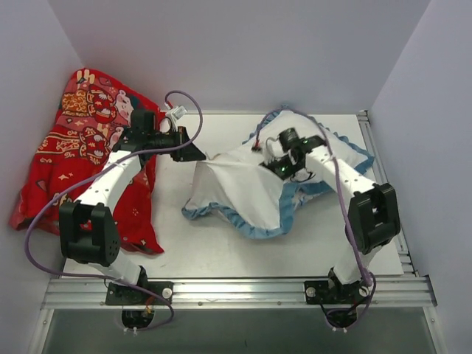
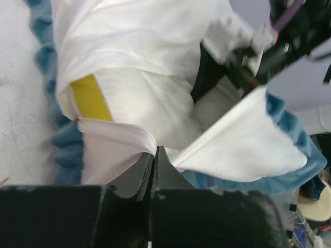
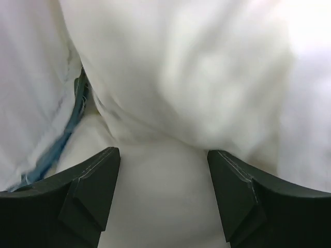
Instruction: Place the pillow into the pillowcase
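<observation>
The pillowcase lies bunched mid-table, white side out with a blue ruffled trim. My left gripper is shut on its left edge; in the left wrist view the closed jaws pinch a fold of white fabric and hold the mouth up. Inside that mouth shows the pillow, white with a yellow strip. My right gripper reaches into the case from the right. Its fingers stand wide apart with soft white cloth between and beyond them, nothing pinched.
A red cartoon-figure cloth is heaped at the far left, partly under the left arm. White walls close in the back and both sides. A metal rail runs along the table's near edge.
</observation>
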{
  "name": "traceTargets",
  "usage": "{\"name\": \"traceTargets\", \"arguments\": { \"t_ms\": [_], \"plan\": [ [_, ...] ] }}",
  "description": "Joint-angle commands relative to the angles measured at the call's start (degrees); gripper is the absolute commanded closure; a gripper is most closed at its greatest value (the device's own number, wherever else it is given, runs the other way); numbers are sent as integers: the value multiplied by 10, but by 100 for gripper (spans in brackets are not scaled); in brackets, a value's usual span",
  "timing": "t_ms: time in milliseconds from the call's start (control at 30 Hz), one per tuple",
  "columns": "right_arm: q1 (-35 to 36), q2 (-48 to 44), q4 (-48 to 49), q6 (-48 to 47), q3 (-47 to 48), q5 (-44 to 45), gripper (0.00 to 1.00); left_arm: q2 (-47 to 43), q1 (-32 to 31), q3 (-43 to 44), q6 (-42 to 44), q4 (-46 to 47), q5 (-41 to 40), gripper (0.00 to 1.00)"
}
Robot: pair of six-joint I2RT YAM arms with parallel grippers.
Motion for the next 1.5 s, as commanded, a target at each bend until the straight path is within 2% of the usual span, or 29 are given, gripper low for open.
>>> {"name": "traceTargets", "arguments": {
  "t_ms": [0, 33, 67, 133, 267, 367, 467, 567, 600, 667, 767, 833, 867, 1033, 1100, 1133, 1200, 1300, 1333, 1367, 1400, 1467],
  "plan": [
    [-75, -16, -122, 43, 125, -56, 29, -73, 4, -16, 72, 69, 36, 100],
    [-86, -10, -122, 54, 192, -69, 29, -84, -4, -22, 93, 56, 38, 100],
    [-89, -4, -121, 67, 220, -79, 29, -94, -11, -25, 151, 38, 38, 100],
    [-84, 31, -120, 104, 306, -93, 29, -111, -40, -22, 204, -22, 31, 100],
    [-67, 95, -125, 121, 389, -102, 27, -124, -62, -23, 289, -79, 17, 100],
    [-54, 116, -129, 100, 401, -51, 26, -133, -64, -26, 334, -107, -1, 100],
    [-39, 140, -84, 151, 401, -33, 30, -139, -65, -40, 361, -117, -18, 100],
    [-6, 174, -49, 162, 396, -2, 32, -131, -65, -44, 375, -116, -45, 100],
    [13, 193, -48, 157, 382, 4, 33, -126, -65, -42, 374, -113, -57, 100],
    [28, 212, -50, 150, 355, 21, 41, -108, -59, -27, 355, -88, -86, 100],
    [51, 227, -47, 141, 285, 24, 43, -77, -44, 2, 327, -64, -86, 100],
    [66, 232, -45, 125, 248, 33, 55, -66, -43, 26, 324, -64, -90, 100],
    [70, 232, -48, 116, 232, 39, 57, -60, -41, 30, 321, -61, -94, 100],
    [59, 159, -60, 19, 71, 53, 69, -50, -8, 38, 286, -21, -117, 100],
    [41, 124, -83, -10, 40, 13, 72, -50, 9, 34, 284, -7, -110, 100],
    [32, 116, -92, -37, 33, 0, 72, -53, 12, 25, 287, -5, -73, 100],
    [8, 103, -122, -46, 61, -9, 69, -66, 13, 16, 298, -22, -32, 100],
    [-28, 104, -138, -6, 174, -40, 54, -93, -23, -14, 341, -80, 12, 100],
    [-32, 107, -137, 8, 211, -49, 46, -103, -65, -25, 386, -114, 9, 100],
    [-34, 122, -137, 35, 246, -44, 42, -121, -85, -49, 410, -127, -2, 100],
    [-34, 133, -137, 48, 321, -40, 39, -129, -107, -61, 429, -136, -6, 100],
    [-33, 152, -137, 71, 379, -28, 29, -140, -151, -80, 480, -164, -20, 100]
  ]
}}
